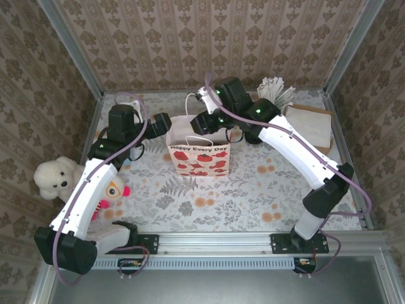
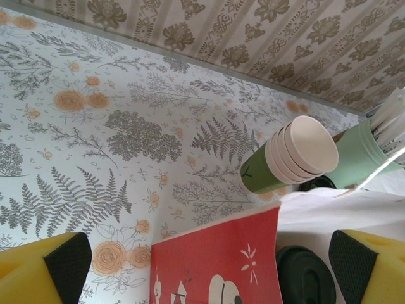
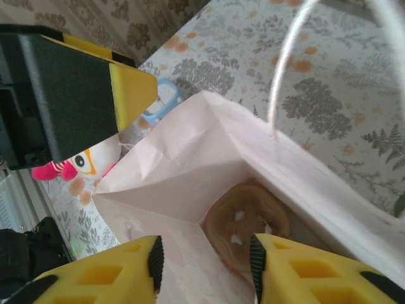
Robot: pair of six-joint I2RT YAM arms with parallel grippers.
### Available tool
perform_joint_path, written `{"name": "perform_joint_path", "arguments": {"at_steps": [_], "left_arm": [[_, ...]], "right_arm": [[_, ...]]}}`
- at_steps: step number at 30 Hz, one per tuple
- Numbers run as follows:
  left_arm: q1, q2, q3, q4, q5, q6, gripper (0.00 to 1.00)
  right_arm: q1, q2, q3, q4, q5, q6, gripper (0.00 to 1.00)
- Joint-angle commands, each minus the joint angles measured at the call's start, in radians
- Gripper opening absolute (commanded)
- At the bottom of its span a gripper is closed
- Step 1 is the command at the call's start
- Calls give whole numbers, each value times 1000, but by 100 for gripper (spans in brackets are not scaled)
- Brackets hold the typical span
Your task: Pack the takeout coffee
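Note:
A paper bag (image 1: pixel 199 153) printed with red apples stands mid-table with its mouth open. My right gripper (image 1: pixel 204 119) hangs over that mouth, open, with nothing between its fingers (image 3: pixel 205 266). Down inside the bag (image 3: pixel 190 171) a round brownish disc (image 3: pixel 247 221) lies at the bottom; I cannot tell whether it is the takeout coffee's lid. My left gripper (image 1: pixel 166 123) stands wide open at the bag's left edge, straddling the red side panel (image 2: pixel 215 259). Just past that panel, under white paper, the takeout coffee (image 2: pixel 307 275) shows as a round dark lid, apparently inside the bag.
Behind the bag lie a stack of unlidded cups (image 2: pixel 291 155) and a mint cup of paper-wrapped sticks (image 2: pixel 357 155). White sheets (image 1: pixel 310 123) in a shallow brown cardboard tray sit at the back right. A white plush bear (image 1: pixel 54 177) and a pink-beaked toy (image 1: pixel 114 188) sit at the left.

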Motion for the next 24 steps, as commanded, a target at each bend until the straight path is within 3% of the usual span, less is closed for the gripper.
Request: {"name": "perform_joint_path", "arguments": {"at_steps": [1, 5, 6, 9, 11, 14, 18, 21, 24], "left_arm": [[0, -18, 1, 36, -26, -7, 100], [1, -25, -8, 44, -18, 23, 100], [1, -27, -7, 37, -35, 35, 100], [6, -40, -12, 28, -96, 53, 100], [14, -52, -23, 43, -103, 59, 100], [21, -68, -40, 73, -83, 72, 100], [25, -74, -41, 76, 27, 105, 100], [2, -22, 37, -59, 44, 140, 100], [-48, 26, 103, -172, -16, 187, 100]], "right_arm": [[-54, -126, -62, 48, 25, 41, 49], [-186, -279, -242, 115, 38, 93, 68], [-234, -342, -294, 133, 40, 113, 77], [-380, -444, -415, 150, 55, 173, 90], [-478, -496, -481, 124, 124, 194, 98], [-635, -527, -568, 99, 173, 210, 100], [-859, -451, -639, 100, 99, 207, 100], [-958, -318, -615, 99, 97, 169, 98], [-986, -143, -537, 99, 102, 101, 95]]}}
